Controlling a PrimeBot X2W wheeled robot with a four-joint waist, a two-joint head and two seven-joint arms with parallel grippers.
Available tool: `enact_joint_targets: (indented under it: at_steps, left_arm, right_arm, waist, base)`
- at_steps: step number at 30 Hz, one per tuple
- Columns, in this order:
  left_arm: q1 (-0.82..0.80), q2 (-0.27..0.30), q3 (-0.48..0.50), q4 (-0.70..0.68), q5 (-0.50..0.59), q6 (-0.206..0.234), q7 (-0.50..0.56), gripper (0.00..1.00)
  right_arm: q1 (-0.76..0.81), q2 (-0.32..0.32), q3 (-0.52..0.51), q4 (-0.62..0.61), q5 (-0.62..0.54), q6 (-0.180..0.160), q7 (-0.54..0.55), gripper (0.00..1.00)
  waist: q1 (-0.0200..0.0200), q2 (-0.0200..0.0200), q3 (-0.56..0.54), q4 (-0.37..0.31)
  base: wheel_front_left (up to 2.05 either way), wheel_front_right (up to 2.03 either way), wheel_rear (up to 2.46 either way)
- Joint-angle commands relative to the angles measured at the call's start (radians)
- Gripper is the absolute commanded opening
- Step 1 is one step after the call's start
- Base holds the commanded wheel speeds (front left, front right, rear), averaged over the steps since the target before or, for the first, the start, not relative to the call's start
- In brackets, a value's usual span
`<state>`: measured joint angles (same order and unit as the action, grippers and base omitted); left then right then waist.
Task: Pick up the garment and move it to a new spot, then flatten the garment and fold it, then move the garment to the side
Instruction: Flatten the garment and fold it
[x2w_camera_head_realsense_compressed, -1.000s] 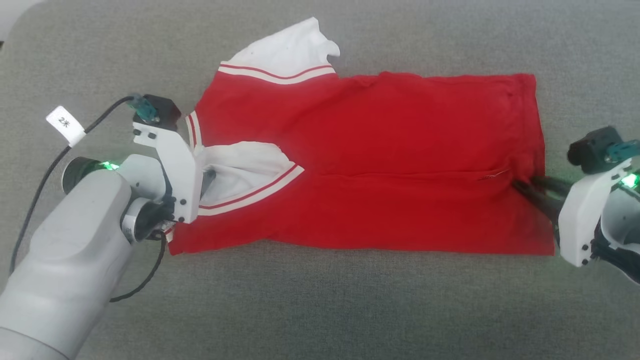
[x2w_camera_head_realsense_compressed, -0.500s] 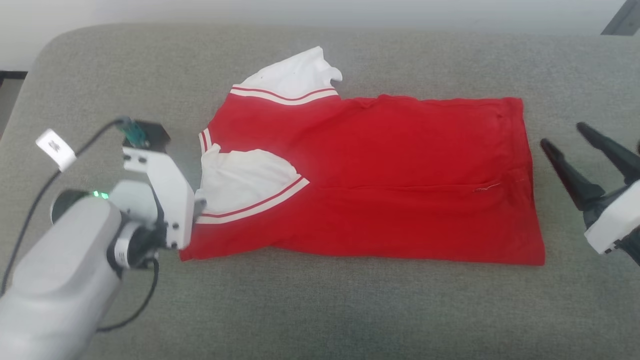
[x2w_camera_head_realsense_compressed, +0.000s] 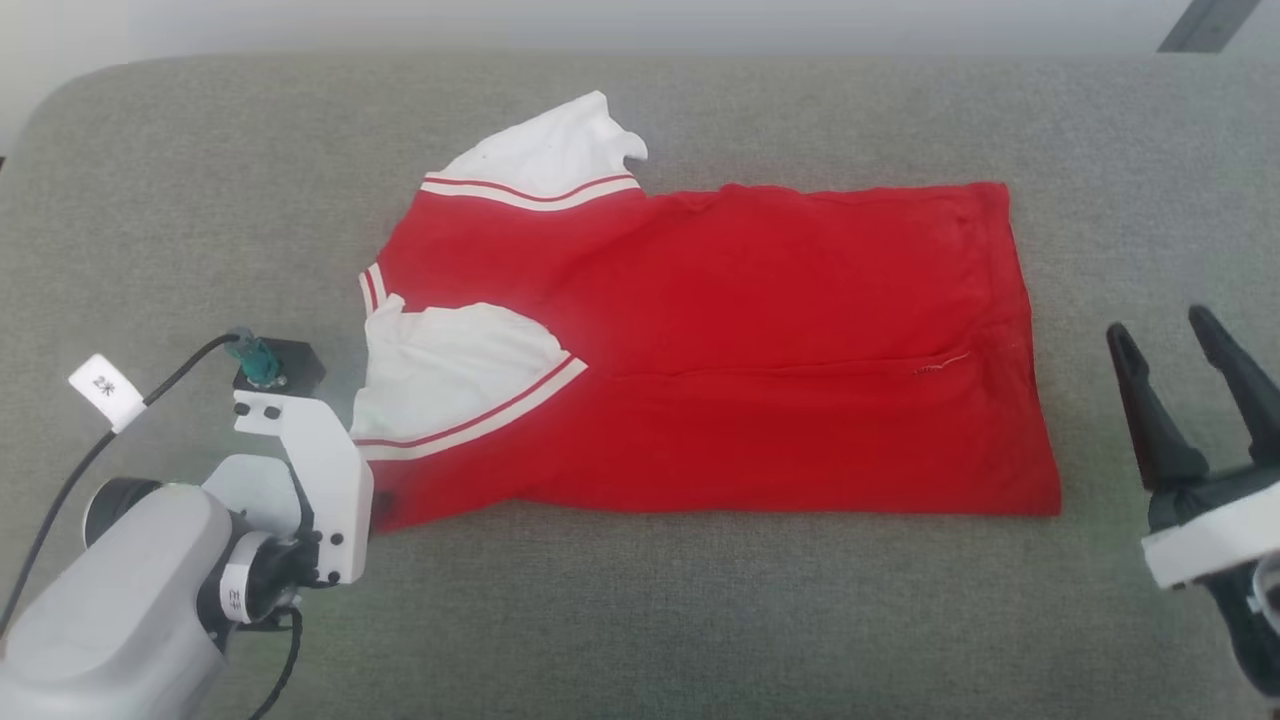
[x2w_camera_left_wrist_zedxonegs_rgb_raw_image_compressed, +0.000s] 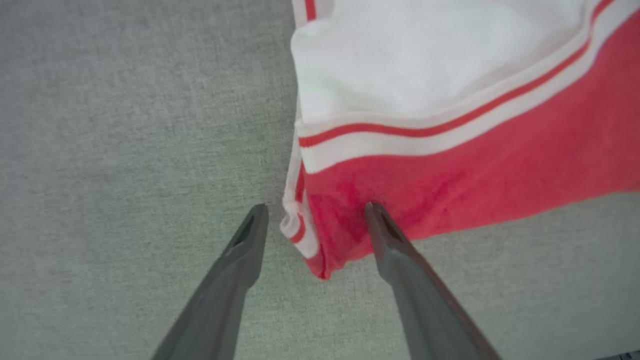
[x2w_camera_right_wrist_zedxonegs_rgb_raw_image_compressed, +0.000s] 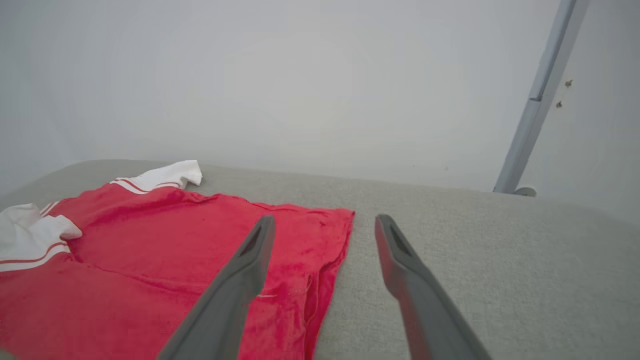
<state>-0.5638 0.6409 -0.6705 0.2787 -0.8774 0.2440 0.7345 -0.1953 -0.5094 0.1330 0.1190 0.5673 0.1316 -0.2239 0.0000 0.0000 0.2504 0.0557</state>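
At the near left, the left pincer (x2w_camera_left_wrist_zedxonegs_rgb_raw_image_compressed: 316, 207) is held open with nothing gripped. Its fingers are spread astride the near left corner of the garment (x2w_camera_head_realsense_compressed: 750, 350), one tip over red cloth, the other over the grey padded worktop (x2w_camera_head_realsense_compressed: 700, 620). At the near right, the right pincer (x2w_camera_head_realsense_compressed: 1159, 322) is likewise spread wide and empty, apart from the right hem. The garment is laid flat mid-worktop, one white sleeve turned over the red at the left, the other projecting at the far left.
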Motion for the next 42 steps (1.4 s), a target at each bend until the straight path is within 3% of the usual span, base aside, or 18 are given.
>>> enact_joint_targets:
  at_steps: [1, 4, 6, 7, 8, 14, 35, 37, 42]
  left_arm:
    - [0.014, -0.006, 0.002, 0.007, -0.003, 0.006, -0.005, 1.00]
    - [0.016, -0.025, -0.007, 0.038, -0.015, 0.001, 0.002, 1.00]
    - [0.014, -0.040, -0.015, 0.057, -0.016, -0.004, 0.003, 0.67]
    - [0.013, -0.046, -0.018, 0.066, -0.017, -0.010, -0.001, 0.23]
    - [0.014, -0.052, -0.021, 0.076, -0.023, -0.016, 0.002, 0.00]
    - [0.006, -0.076, -0.035, 0.107, -0.025, -0.043, -0.006, 0.00]
    - [-0.048, -0.179, -0.097, 0.126, 0.008, -0.100, -0.053, 0.00]
    - [-0.049, -0.182, -0.100, 0.131, 0.008, -0.106, -0.055, 0.00]
    - [-0.047, -0.178, -0.103, 0.145, 0.008, -0.114, -0.064, 0.00]
  right_arm:
    - [0.015, 0.011, -0.013, -0.012, -0.009, -0.002, 0.008, 1.00]
    - [0.076, 0.065, -0.069, -0.068, -0.043, -0.002, 0.048, 1.00]
    - [0.110, 0.093, -0.097, -0.106, -0.065, -0.002, 0.078, 1.00]
    - [0.125, 0.110, -0.111, -0.119, -0.073, -0.002, 0.095, 1.00]
    - [0.141, 0.125, -0.117, -0.135, -0.078, -0.002, 0.116, 1.00]
    - [0.185, 0.175, -0.146, -0.172, -0.061, -0.001, 0.288, 1.00]
    - [0.076, 0.156, -0.171, -0.065, -0.110, -0.001, 0.919, 1.00]
    - [0.065, 0.153, -0.170, -0.060, -0.124, -0.001, 0.959, 0.01]
    - [0.053, 0.153, -0.181, -0.071, -0.136, -0.002, 1.013, 0.00]
  waist:
    - [0.0000, 0.0000, 0.005, -0.004]
    - [0.0000, 0.0000, 0.015, -0.009]
    - [0.0000, 0.0000, 0.020, -0.011]
    - [0.0000, 0.0000, 0.022, -0.012]
    - [0.0000, 0.0000, 0.025, -0.012]
    - [0.0000, 0.0000, 0.037, -0.004]
    - [0.0000, 0.0000, 0.053, 0.109]
    - [0.0000, 0.0000, 0.053, 0.115]
    - [0.0000, 0.0000, 0.049, 0.123]
  base:
    - [0.00, 0.00, 0.00]
    - [0.00, 0.00, 0.00]
    - [0.00, 0.00, 0.00]
    - [0.00, 0.00, 0.00]
    - [0.00, 0.00, 0.00]
    - [0.00, 0.00, 0.00]
    - [0.00, 0.00, 0.00]
    - [0.00, 0.00, 0.00]
    - [0.00, 0.00, 0.00]
